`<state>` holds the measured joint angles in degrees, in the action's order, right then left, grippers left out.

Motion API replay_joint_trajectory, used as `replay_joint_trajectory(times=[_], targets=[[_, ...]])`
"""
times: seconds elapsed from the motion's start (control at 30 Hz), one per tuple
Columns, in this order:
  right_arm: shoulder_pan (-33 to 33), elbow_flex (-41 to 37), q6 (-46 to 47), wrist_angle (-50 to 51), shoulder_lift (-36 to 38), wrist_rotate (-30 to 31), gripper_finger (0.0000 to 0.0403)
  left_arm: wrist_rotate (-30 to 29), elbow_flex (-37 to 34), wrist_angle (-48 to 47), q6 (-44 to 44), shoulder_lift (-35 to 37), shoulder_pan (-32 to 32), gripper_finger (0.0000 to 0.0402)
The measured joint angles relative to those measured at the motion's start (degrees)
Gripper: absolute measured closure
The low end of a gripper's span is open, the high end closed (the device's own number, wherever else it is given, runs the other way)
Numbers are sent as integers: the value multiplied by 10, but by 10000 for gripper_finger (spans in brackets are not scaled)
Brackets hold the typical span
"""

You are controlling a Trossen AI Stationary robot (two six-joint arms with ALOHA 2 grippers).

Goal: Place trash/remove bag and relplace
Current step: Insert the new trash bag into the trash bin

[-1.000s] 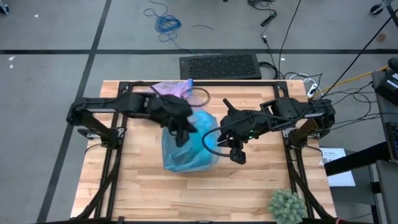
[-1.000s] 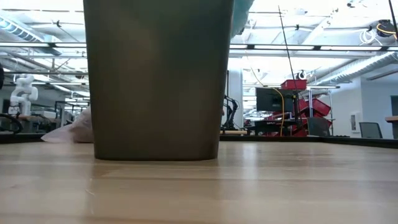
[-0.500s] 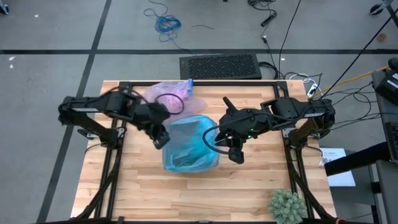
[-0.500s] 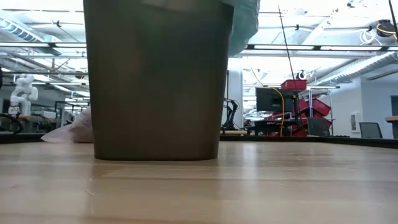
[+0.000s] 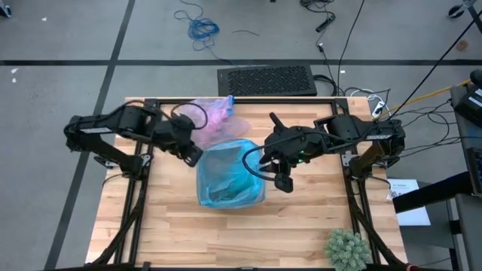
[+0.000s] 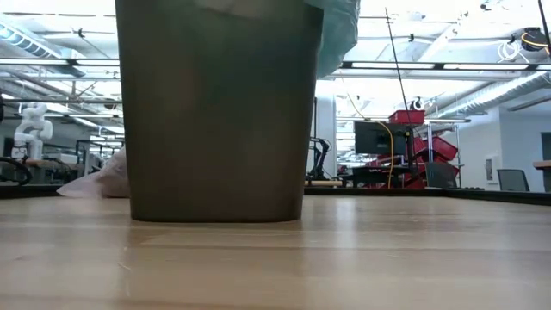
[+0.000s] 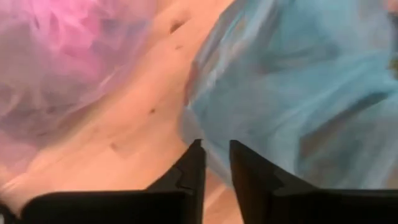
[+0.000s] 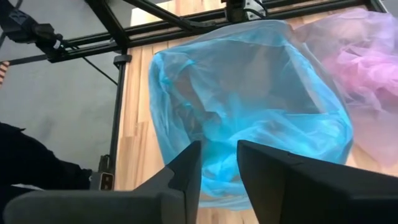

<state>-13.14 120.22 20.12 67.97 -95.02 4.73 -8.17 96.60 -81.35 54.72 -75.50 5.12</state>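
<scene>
Lavender-pink plastic, the bag [image 5: 209, 119] lies crumpled flat on the wooden table [image 5: 173, 233] at about 11 o'clock from the bin, its long axis running roughly 8 to 2 o'clock in the high view. The bin wears a light blue plastic bag [image 5: 230, 173], mouth up. The left gripper [image 5: 194, 156] hangs between the two bags, just off the blue one's 9 o'clock edge; the right gripper [image 5: 282, 181] sits at its 3 o'clock edge. A green spiky plant [image 5: 348, 248] stands at 5 o'clock. From the low view, the bin [image 6: 215, 112] fills the middle, pink plastic [image 6: 108, 176] behind at 9 o'clock. Left wrist view: fingers [image 7: 194, 168] slightly parted, holding nothing, pink bag [image 7: 56, 74] and blue bag [image 7: 311, 81] ahead. Right wrist view: fingers [image 8: 186, 171] a little apart, empty, over the blue bag [image 8: 249, 106].
</scene>
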Motion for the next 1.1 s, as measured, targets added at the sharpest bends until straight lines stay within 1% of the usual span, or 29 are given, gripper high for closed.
replay_joint_trajectory(times=[0.17,0.23,0.3,0.37,0.43,0.57,0.6,0.73,0.8,0.97,1.1], targets=[[4,0,-5,2,0,-2,288,-5,-37,-3,-14,-23,-7,275],[4,0,-10,5,0,-2,285,-14,-55,-4,-15,-27,-11,265],[4,0,-11,10,0,-3,284,-18,-73,-1,-21,-28,-14,264],[4,0,-11,14,0,-3,285,-21,-95,0,-23,-28,-14,276],[4,0,-11,16,0,-3,286,-23,-113,-1,-23,-28,-14,300],[4,0,-11,16,0,-3,286,-31,-142,6,-15,-28,-14,375],[4,0,-11,17,0,-3,286,-31,-146,21,-12,-27,-14,386],[4,0,-4,18,0,-1,286,-30,-162,67,-11,-22,-14,385],[6,0,5,23,-6,7,286,-30,-162,73,-11,-22,-14,387],[20,0,45,68,-32,12,286,-30,-163,79,-10,-23,-14,396],[28,0,78,98,-38,19,286,-28,-164,105,-10,-24,-14,396]])
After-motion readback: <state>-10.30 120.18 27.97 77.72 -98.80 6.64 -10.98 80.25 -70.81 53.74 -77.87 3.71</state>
